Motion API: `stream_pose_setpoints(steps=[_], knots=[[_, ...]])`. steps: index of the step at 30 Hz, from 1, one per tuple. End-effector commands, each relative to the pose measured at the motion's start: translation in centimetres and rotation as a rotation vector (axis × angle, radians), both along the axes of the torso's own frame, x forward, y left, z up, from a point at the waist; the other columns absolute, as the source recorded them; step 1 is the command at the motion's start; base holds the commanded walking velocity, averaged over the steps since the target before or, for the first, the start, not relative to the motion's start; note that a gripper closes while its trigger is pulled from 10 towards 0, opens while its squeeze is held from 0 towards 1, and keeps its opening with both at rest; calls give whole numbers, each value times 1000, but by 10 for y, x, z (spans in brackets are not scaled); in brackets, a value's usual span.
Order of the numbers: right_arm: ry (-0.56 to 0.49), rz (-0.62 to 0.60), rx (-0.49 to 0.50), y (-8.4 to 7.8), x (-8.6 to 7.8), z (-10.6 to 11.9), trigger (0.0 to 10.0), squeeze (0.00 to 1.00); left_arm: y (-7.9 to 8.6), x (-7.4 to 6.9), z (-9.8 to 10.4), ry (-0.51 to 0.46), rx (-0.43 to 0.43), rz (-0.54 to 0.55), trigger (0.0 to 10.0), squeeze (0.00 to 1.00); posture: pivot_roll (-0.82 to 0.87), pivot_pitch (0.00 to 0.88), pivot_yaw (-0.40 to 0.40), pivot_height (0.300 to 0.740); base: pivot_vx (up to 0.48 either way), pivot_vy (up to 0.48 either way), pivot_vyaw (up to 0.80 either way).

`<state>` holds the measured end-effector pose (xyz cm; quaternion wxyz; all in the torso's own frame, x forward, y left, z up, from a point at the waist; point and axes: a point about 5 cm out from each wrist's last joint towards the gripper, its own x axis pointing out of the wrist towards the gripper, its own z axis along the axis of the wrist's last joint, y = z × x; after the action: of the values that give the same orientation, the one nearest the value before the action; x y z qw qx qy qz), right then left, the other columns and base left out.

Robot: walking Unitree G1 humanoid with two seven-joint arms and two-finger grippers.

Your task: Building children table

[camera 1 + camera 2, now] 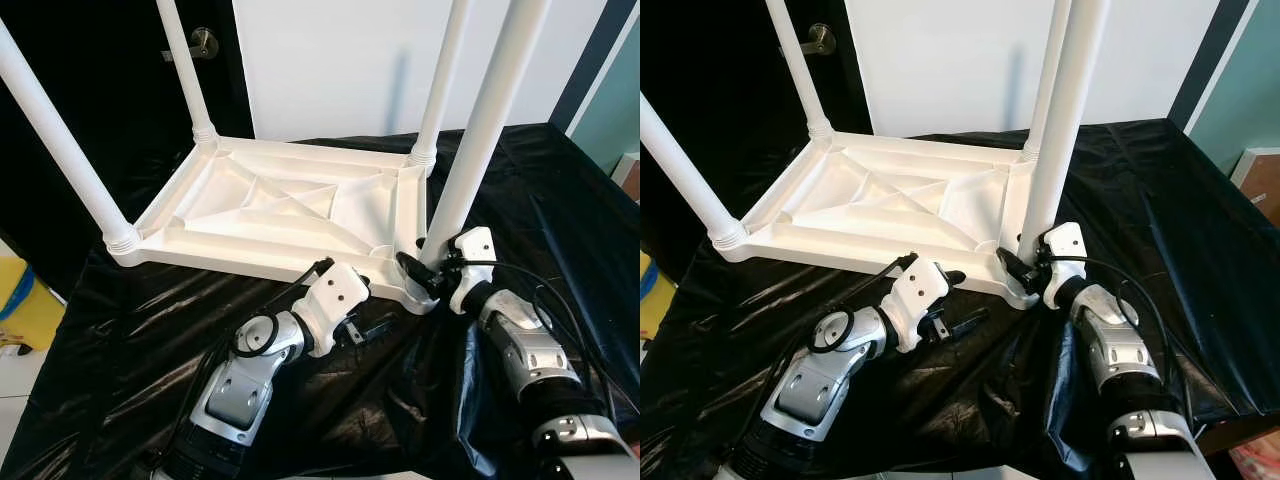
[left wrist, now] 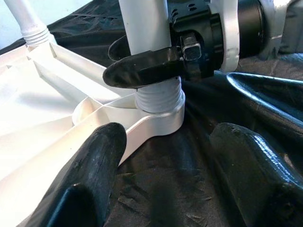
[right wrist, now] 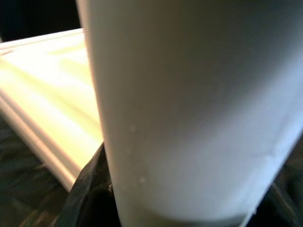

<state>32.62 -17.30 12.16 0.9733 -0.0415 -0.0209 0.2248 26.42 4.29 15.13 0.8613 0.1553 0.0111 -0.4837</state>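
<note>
A white children's table top (image 1: 290, 205) lies upside down on a black sheet (image 1: 150, 320), with its legs pointing up. My right gripper (image 1: 420, 272) is shut on the near-right leg (image 1: 480, 130) just above its threaded base (image 2: 158, 99). One of its black fingers (image 2: 142, 68) wraps the front of the leg. That leg (image 3: 189, 109) stands very close in the right wrist view. My left gripper (image 1: 962, 298) hovers open over the sheet just in front of the same corner, holding nothing.
Three more legs stand at the near-left (image 1: 60, 140), far-left (image 1: 185, 65) and far-right (image 1: 440, 80) corners. A dark door with a handle (image 1: 203, 42) is behind. A yellow object (image 1: 25, 305) sits at the left, a cardboard box (image 1: 1260, 180) at the right.
</note>
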Motion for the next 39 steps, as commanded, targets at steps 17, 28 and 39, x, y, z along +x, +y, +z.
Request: stream_pose_setpoints(steps=[17, 28, 39], knots=[[111, -567, 177, 38, -24, -29, 10000, 0, 4, 2, -3, 7, 11, 52, 10000, 0, -39, 0, -18, 740, 0, 0, 0], [87, -547, 160, 41, -26, -19, 10000, 0, 3, 2, -3, 5, 12, 43, 10000, 0, -40, 0, -14, 740, 0, 0, 0], [33, -440, 156, 33, -23, -8, 10000, 1000, 3, 2, -2, 4, 12, 45, 10000, 0, -40, 0, -16, 740, 0, 0, 0]])
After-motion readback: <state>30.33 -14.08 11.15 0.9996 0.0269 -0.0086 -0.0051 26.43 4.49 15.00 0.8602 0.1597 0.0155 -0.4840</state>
